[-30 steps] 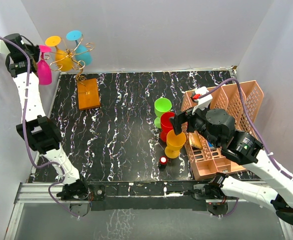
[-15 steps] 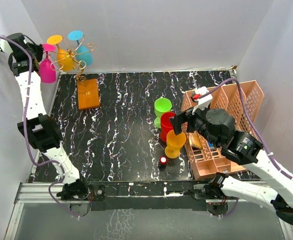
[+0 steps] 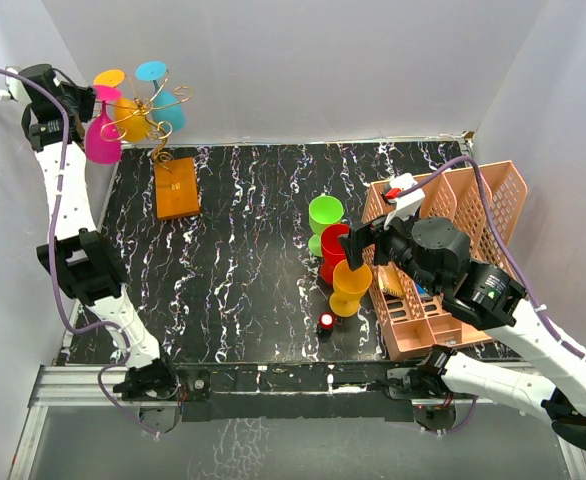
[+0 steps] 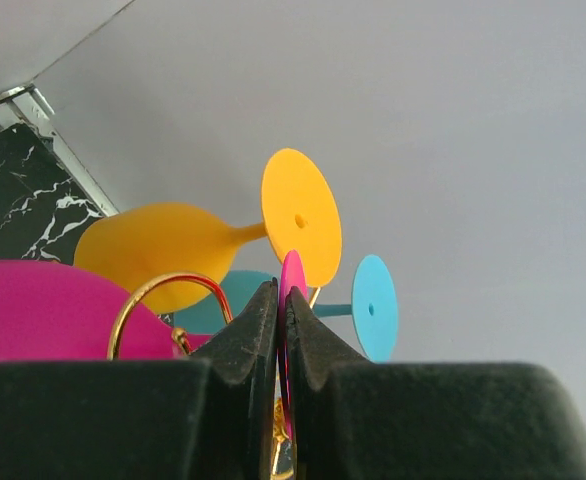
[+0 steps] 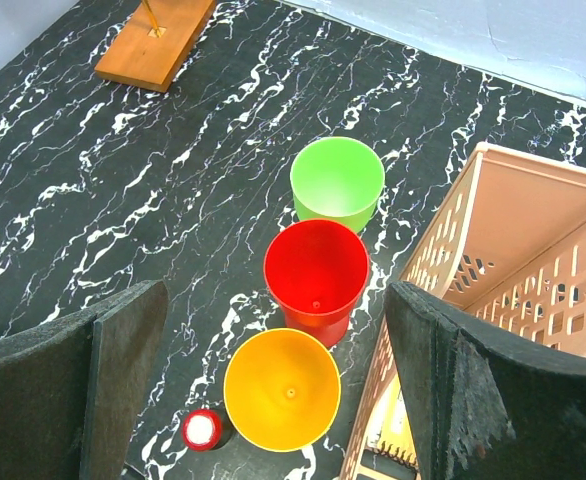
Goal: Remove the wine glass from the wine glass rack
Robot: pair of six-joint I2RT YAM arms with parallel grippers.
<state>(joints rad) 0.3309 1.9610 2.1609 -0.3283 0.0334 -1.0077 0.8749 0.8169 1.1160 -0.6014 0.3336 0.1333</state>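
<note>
1. Top external view:
   - The left arm reaches up to the far left corner, above the table.
   - The left gripper pinches the foot of the pink wine glass.
   - This glass hangs bowl-down at the left side of the wine glass rack.
   - The rack's wooden base sits on the far left of the table.
   - A yellow glass and a blue glass hang on the gold wire beside it.
   - The right gripper hovers over a green cup, a red cup and an orange cup.
   - The cups stand just beside the salmon basket, with a small red cap near them.

2. Left wrist view:
   - The left gripper has its fingers squeezed narrow onto the thin pink foot disc.
   - The pink wine glass's bowl fills the lower left.
   - A gold wire loop of the rack curves just beside it. I cannot tell whether the stem sits inside the curl.
   - The yellow glass and the blue glass's foot lie behind.

3. Right wrist view:
   - The right gripper is spread wide and holds nothing, with its pads framing the three cups.
   - The green cup is farthest, the red cup is in the middle and the orange cup is nearest.
   - The cap lies beside the orange cup, the basket stands at the right and the rack's base is at the top left.
</note>
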